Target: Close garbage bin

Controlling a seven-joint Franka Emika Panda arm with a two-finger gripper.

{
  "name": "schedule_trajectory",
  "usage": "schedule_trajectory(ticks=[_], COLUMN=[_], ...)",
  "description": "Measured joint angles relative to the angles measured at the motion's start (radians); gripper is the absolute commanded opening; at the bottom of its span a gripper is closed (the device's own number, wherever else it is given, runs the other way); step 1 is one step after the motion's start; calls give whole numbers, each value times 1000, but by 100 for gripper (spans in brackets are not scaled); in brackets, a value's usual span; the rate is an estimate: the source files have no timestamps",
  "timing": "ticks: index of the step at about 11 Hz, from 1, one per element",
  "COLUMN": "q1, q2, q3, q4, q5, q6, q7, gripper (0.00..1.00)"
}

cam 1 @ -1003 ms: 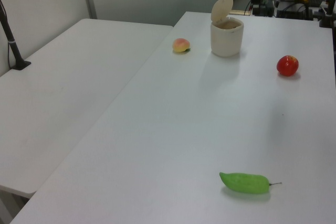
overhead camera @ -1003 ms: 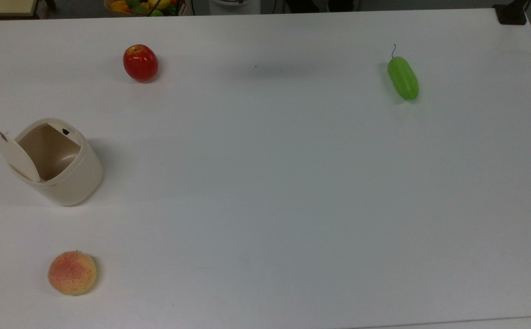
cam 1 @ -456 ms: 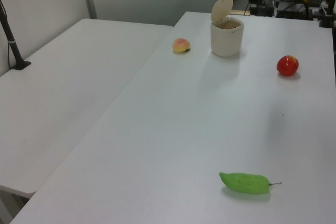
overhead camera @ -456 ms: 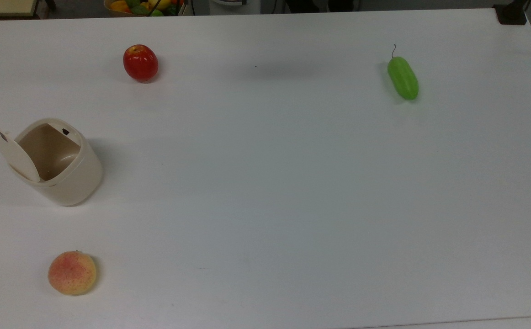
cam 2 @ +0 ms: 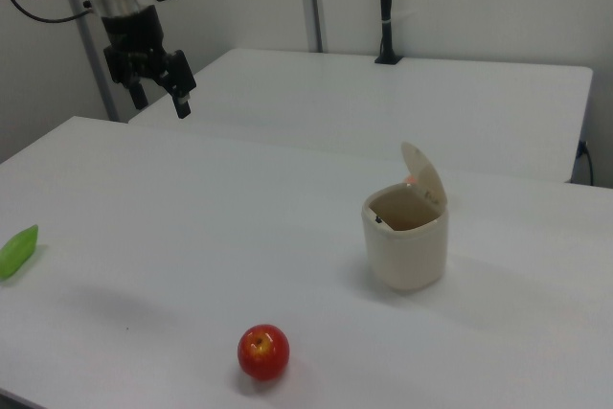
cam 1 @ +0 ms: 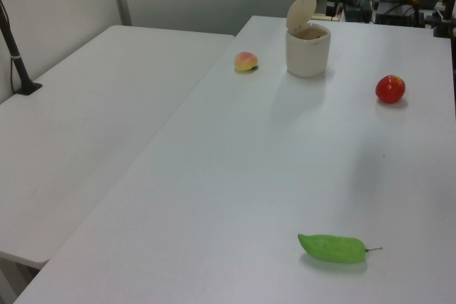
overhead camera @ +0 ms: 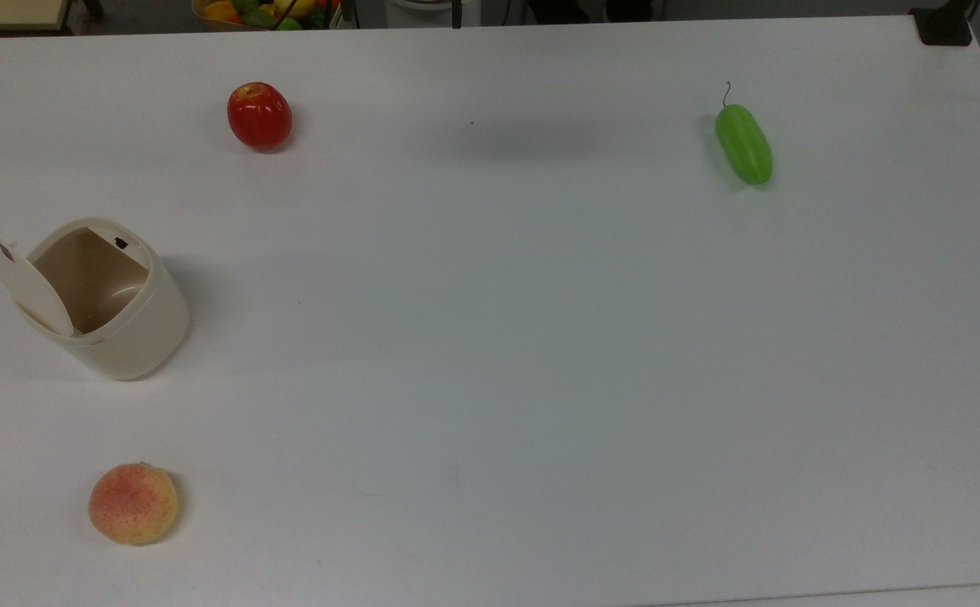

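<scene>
With the garbage bin (overhead camera: 106, 299) standing at nine o'clock in the top view, lid (cam 2: 423, 174) upright, and your gripper (cam 2: 159, 93) high, well apart, fingers spread, beware: pushing the lid sideways could tip the light bin.

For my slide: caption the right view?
Gripper raised, far from open-lidded bin; apple in front.

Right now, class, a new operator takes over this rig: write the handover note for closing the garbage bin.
Hand: open, empty, high above the table, far from the bin toward the right view's left.
Garbage bin: upright on the table; its lid stands tilted up, open.
Done: nothing visible on the bin yet.
Left: bring the hand over and push the lid down shut.
</scene>
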Motion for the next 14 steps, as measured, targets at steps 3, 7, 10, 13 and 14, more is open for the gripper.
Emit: schedule_trajectory(ticks=[3,7,10,13,14], q1=[0,0,0,-7,-25], q2=[0,2,3,4,5], q3=[0,0,0,-9,-10], q4=[0,-1,-1,-1,-1], q5=[0,0,0,0,0], q6=[0,0,0,0,1], q7=[2,2,2,3,3], gripper=[19,0,0,0,0])
